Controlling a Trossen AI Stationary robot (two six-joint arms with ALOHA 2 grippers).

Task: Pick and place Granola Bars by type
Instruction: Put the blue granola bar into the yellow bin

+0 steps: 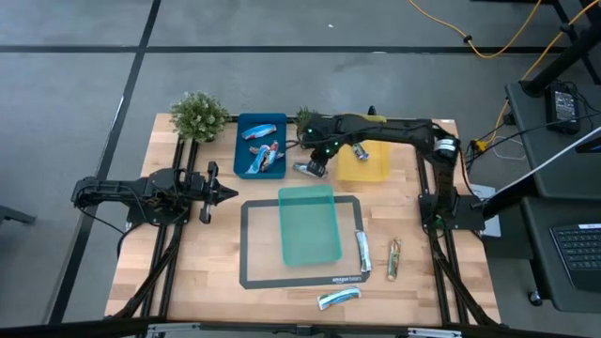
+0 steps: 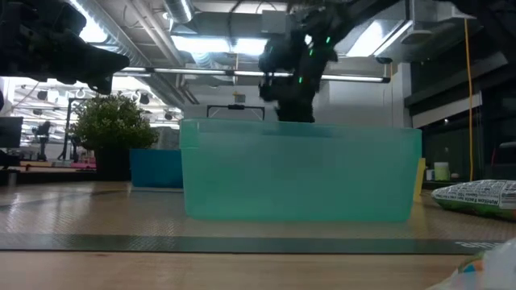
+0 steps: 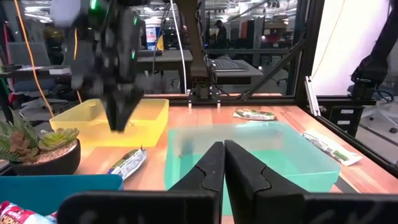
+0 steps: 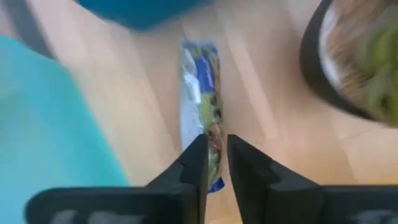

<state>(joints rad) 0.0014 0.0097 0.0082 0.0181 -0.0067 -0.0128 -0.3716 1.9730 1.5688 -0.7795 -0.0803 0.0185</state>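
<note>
Foil-wrapped, the bar (image 4: 200, 112) lay on the table between the blue tray (image 1: 260, 145) and teal tray (image 1: 310, 223). The right gripper (image 4: 213, 155) had its fingers nearly closed above it. The pick was still to come; next would be a move down to grasp the bar. The left gripper (image 3: 222, 163) waited closed, near the table's left edge.

Right arm stretched across far side of table, elbow out at right edge, wrist bent down. Right gripper (image 1: 311, 169) low over wood, pointing down; in right wrist view fingers (image 4: 194, 163) nearly closed above granola bar (image 4: 200, 99), narrow gap only. Left arm parked at left edge of table, lying level, pointing inward. Left gripper (image 1: 228, 193) hanging idle above table, fingers (image 3: 208, 169) pressed together, nothing between them.
</note>
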